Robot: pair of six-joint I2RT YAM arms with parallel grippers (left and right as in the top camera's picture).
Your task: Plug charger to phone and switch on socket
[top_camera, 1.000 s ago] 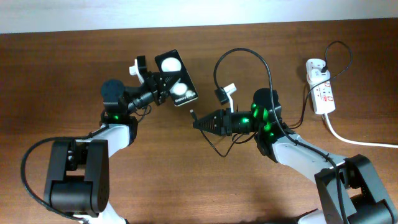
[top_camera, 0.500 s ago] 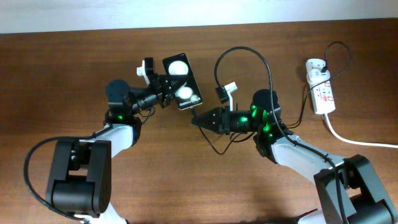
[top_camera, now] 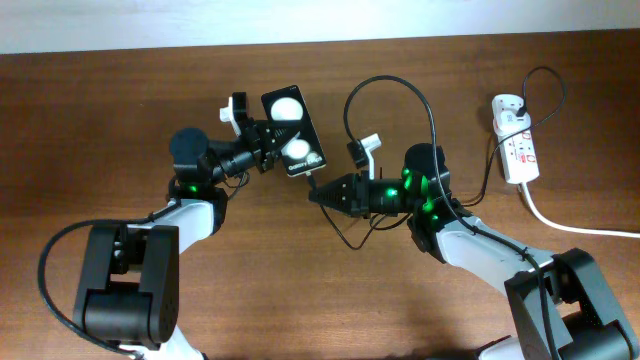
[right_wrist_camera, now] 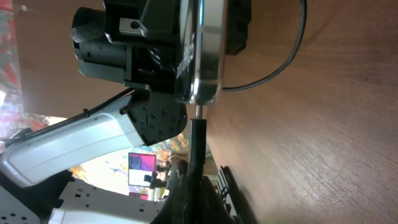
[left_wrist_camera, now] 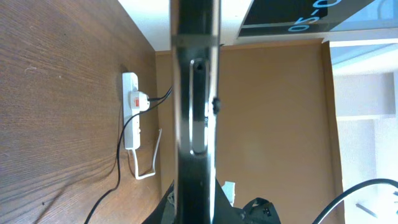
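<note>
Contact: pressing charger (right_wrist_camera: 198, 132) into phone's (top_camera: 293, 133) end, right gripper (top_camera: 321, 196) clamping charger, left gripper (top_camera: 264, 141) clamping phone; risking skid off port if tilted.

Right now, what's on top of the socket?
A white plug sits on the socket near one end, with the black charger cable leaving it. Its pins are covered, inside the socket.

A: so how are the cams set up?
B: overhead one's high up, looking straight down at the whole table (top_camera: 100, 100). Left wrist cam hugs the edge of the phone (left_wrist_camera: 194, 93), facing along the table to the socket (left_wrist_camera: 129, 118). Right wrist cam's super close too, looking up the charger (right_wrist_camera: 198, 134) at that same phone.
</note>
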